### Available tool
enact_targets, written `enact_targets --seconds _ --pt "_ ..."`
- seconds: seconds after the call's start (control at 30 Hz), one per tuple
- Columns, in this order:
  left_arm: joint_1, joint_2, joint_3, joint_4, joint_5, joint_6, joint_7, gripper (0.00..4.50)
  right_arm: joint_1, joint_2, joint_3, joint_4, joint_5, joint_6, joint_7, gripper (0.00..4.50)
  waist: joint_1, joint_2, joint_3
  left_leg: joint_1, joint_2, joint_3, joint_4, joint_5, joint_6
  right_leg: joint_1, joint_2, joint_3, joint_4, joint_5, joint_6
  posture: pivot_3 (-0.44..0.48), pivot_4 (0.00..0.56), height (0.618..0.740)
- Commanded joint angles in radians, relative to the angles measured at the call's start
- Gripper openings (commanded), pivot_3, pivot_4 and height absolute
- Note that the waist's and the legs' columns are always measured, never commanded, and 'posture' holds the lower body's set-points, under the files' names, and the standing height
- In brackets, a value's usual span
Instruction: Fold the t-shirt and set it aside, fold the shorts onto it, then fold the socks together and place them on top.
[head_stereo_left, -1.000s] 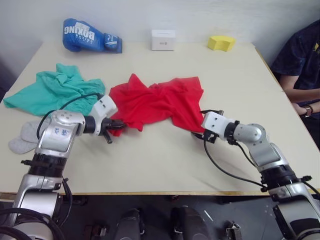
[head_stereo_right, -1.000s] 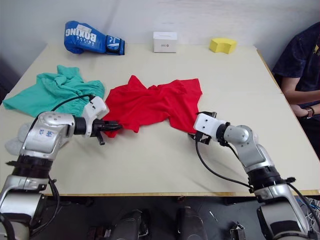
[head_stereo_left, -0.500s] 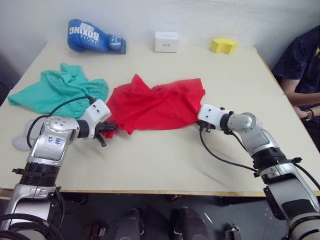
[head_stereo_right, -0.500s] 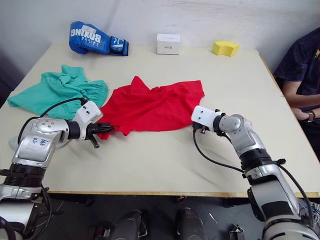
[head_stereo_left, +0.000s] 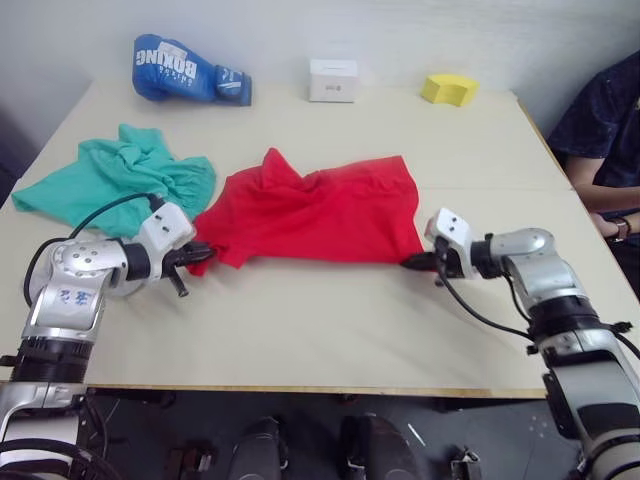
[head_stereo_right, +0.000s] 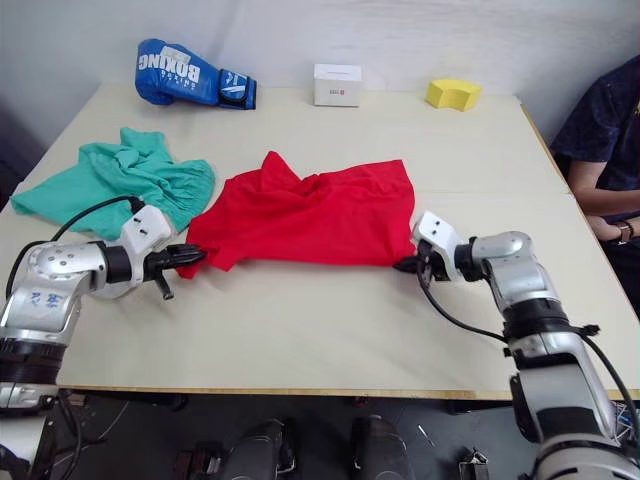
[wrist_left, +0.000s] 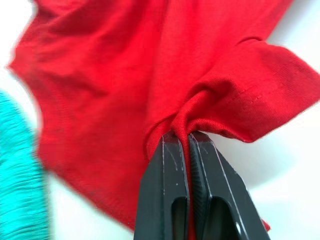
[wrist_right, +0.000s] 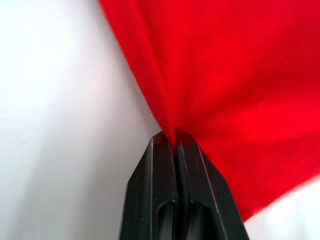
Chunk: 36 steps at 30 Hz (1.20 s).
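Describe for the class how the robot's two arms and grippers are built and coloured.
Both arms have silver-grey metal shells with black joint rings. The left arm carries small blue markings. A white block sits on each wrist, with a black cable looping from it. The left gripper and right gripper each have two flat black fingers.

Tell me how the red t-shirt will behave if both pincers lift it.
The red t-shirt is probably floppy: it bunches at the left pincer and puckers at the right pincer, so its middle would likely sag. It looks thin, so probably light.
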Motion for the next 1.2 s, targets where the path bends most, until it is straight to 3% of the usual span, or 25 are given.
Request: enact_targets --seconds 0.03,0.17,0.33,0.47,0.63,0.77,0.9,1.07,1.13,1.2 --pt "0.13 0.091 0.105 -0.085 -0.067 0.013 -0.089 0.0 0.113 -0.134 -0.011 -0.246 0.099 0.116 0.168 0.02 -0.004 0.004 0.002 -0.001 0.0 0.001 0.0 -0.001 0.001 -0.001 0.0 0.0 -0.001 0.0 0.0 0.0 0.15 0.74" --pt "0.371 0.21 0.16 -0.233 -0.141 0.142 -0.22 0.0 0.264 -0.296 -0.047 -0.515 0.244 0.291 0.204 0.02 -0.008 0.008 0.005 -0.002 0.001 0.001 -0.001 -0.003 0.001 -0.002 0.0 0.0 -0.005 0.0 0.001 0.0 0.15 0.74" --pt "0.498 0.248 0.22 -0.327 -0.203 0.233 -0.242 0.0 0.371 -0.396 -0.094 -0.681 0.378 0.401 0.177 0.02 0.003 0.012 0.008 0.0 0.002 -0.001 -0.001 -0.01 0.0 -0.001 0.0 0.0 -0.007 0.0 0.0 0.0 0.15 0.74" --pt "0.472 0.232 0.223 -0.322 -0.216 0.232 -0.219 0.0 0.379 -0.373 -0.144 -0.689 0.418 0.409 0.099 0.02 0.002 0.016 0.01 0.0 0.002 -0.001 -0.002 -0.01 0.0 -0.001 0.0 0.001 -0.012 0.002 -0.003 0.0 0.15 0.74" --pt "0.349 0.217 0.186 -0.3 -0.261 0.259 -0.226 0.0 0.336 -0.34 -0.165 -0.622 0.411 0.352 0.062 0.02 0.002 0.016 0.01 -0.001 0.002 0.0 -0.004 -0.01 0.0 -0.001 0.0 0.002 -0.014 0.003 -0.002 0.0 0.15 0.74" --pt "-0.028 0.067 0.131 -0.121 -0.179 0.101 -0.039 0.0 0.102 -0.196 -0.212 -0.346 0.306 0.089 -0.094 0.02 0.003 0.017 0.012 -0.003 0.001 0.002 -0.002 -0.004 -0.001 -0.003 0.001 0.0 -0.013 0.003 0.0 0.0 0.15 0.74" --pt "-0.491 -0.065 0.105 0.241 0.052 -0.247 0.358 0.0 -0.27 -0.079 -0.273 0.013 0.156 -0.213 -0.414 0.02 0.001 0.012 0.018 -0.013 -0.001 0.003 0.004 0.006 0.004 -0.011 0.002 0.0 -0.008 0.012 0.006 0.0 0.15 0.74" --pt "-0.91 -0.06 0.103 0.576 0.223 -0.701 0.72 0.0 -0.582 -0.066 -0.331 0.299 0.014 -0.632 -0.762 0.02 -0.003 0.01 0.02 -0.021 -0.002 0.012 0.001 0.012 0.006 -0.022 0.003 0.003 -0.007 0.018 0.008 0.0 0.15 0.74" --pt "-1.043 -0.043 0.106 0.655 0.239 -0.807 0.783 0.0 -0.62 -0.081 -0.332 0.336 -0.027 -0.754 -0.829 0.02 -0.002 0.01 0.02 -0.022 -0.001 0.017 0.0 0.009 0.008 -0.024 0.002 0.001 -0.009 0.017 0.009 0.0 0.15 0.74" --pt "-1.107 -0.035 0.105 0.695 0.216 -0.854 0.741 0.0 -0.617 -0.095 -0.321 0.349 -0.063 -0.838 -0.855 0.02 -0.003 0.01 0.02 -0.023 -0.001 0.02 0.001 0.006 0.009 -0.025 0.0 -0.003 -0.01 0.017 0.009 0.0 0.15 0.74"
